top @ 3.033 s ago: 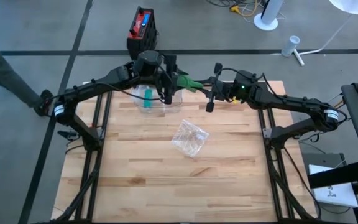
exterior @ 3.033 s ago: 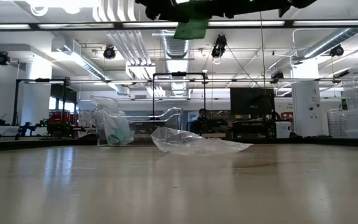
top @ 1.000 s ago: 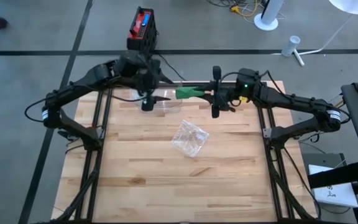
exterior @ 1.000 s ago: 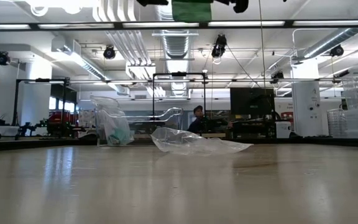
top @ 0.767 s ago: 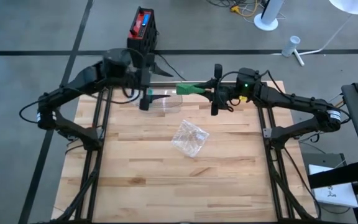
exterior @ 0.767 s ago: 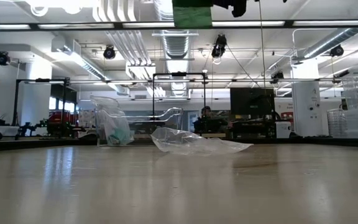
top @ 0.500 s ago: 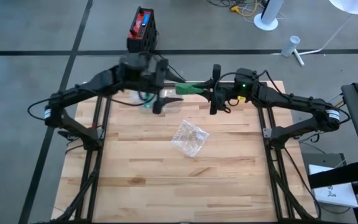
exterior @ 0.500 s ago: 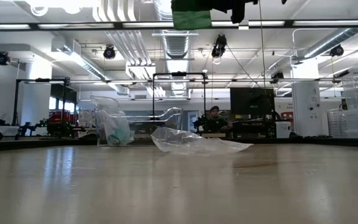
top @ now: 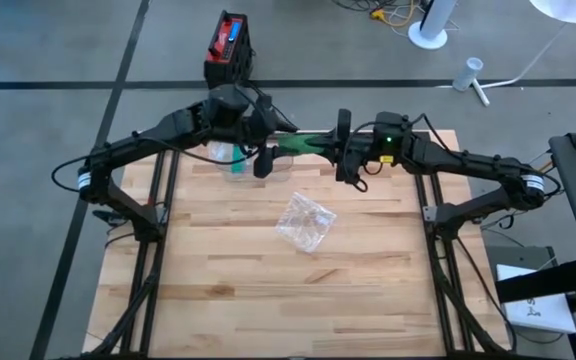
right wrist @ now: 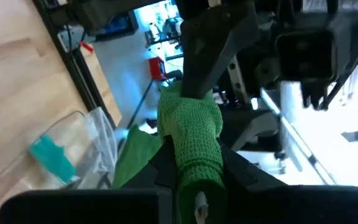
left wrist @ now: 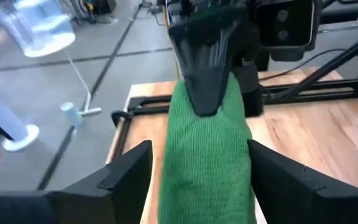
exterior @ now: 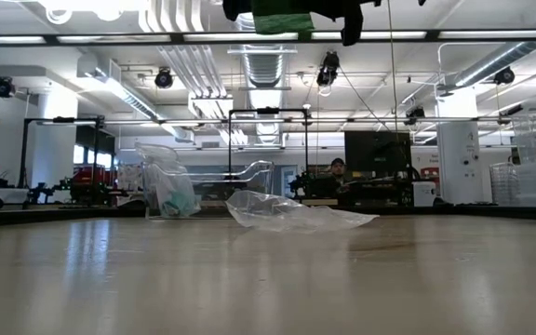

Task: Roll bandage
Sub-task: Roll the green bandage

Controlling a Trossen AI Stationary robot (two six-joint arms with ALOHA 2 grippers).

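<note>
Left arm: reaches from the left across the far edge of the bench (top: 218, 290), wrist held high. Left end effector (top: 264, 150): fingers spread wide on either side of the bandage's free end, as its wrist view shows; not clamped on it.

Clear plastic container (top: 236, 160): far left of the bench, under the left wrist; teal and white contents inside.

Green bandage (top: 303, 143): a strip of knitted elastic cloth, held in the air well above the far edge of the bench, between the two end effectors. Judged light, soft and stretchy, limp without tension, with a weave that should grip well. Best taken at the loose end, across its width, so it stays flat while being wound.

Crumpled clear wrapper (top: 305, 221): lies on the bench near its middle, well apart from the bandage.

Right end effector (top: 345, 146): fingers closed on the right end of the bandage, seen pinched in the left wrist view.

Right arm: comes in from the right, forearm level along the far edge.

Red and black device (top: 230, 45): on the floor beyond the bench.
</note>
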